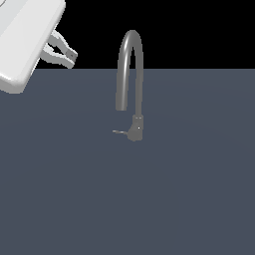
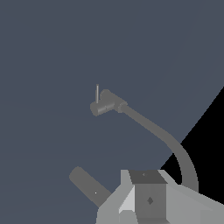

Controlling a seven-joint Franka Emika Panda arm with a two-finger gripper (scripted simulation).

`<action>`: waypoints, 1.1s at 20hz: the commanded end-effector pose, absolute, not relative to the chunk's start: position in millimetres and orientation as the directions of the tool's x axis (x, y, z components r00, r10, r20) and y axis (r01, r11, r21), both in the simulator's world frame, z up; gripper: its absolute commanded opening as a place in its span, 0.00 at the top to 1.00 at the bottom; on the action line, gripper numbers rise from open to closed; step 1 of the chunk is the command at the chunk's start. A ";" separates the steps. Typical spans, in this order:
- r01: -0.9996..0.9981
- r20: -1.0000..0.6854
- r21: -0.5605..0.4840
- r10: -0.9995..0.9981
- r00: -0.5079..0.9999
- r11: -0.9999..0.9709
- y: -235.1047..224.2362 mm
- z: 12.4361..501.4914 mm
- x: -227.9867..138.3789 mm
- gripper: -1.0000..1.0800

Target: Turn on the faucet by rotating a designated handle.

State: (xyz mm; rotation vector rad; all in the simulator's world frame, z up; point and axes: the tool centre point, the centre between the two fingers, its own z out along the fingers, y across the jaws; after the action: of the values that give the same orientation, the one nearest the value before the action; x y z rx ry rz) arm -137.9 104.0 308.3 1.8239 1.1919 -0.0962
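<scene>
The dark grey faucet (image 1: 135, 127) stands on the flat grey surface, and its tall arched spout (image 1: 131, 45) curves over toward the exterior view's left. The handle (image 1: 119, 132) is a short thin lever sticking out of the base toward the exterior view's left. My gripper (image 1: 72, 57) is closed and empty. It hangs high at the exterior view's upper left, well apart from the faucet. In the wrist view the faucet base (image 2: 105, 104), the handle (image 2: 97, 92) and the spout (image 2: 175, 146) lie beyond one fingertip (image 2: 148, 197).
The grey surface (image 1: 189, 189) stretches around the faucet on all sides. Its far edge meets a black background (image 1: 199, 30). The white robot hand (image 1: 25, 40) fills the exterior view's upper left corner.
</scene>
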 end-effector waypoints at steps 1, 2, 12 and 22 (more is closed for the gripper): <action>0.761 -0.538 0.647 0.683 0.493 -0.040 105.6 297.2 -135.0 1.00; 0.763 -0.550 0.646 0.683 0.481 -0.017 105.9 292.9 -133.9 1.00; 0.757 -0.662 0.620 0.654 0.365 0.206 106.7 252.7 -124.1 1.00; 0.717 -0.761 0.565 0.593 0.263 0.407 102.5 214.5 -114.7 1.00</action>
State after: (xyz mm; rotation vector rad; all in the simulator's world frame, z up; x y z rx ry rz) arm -116.2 103.1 220.3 1.3013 1.4017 -0.1248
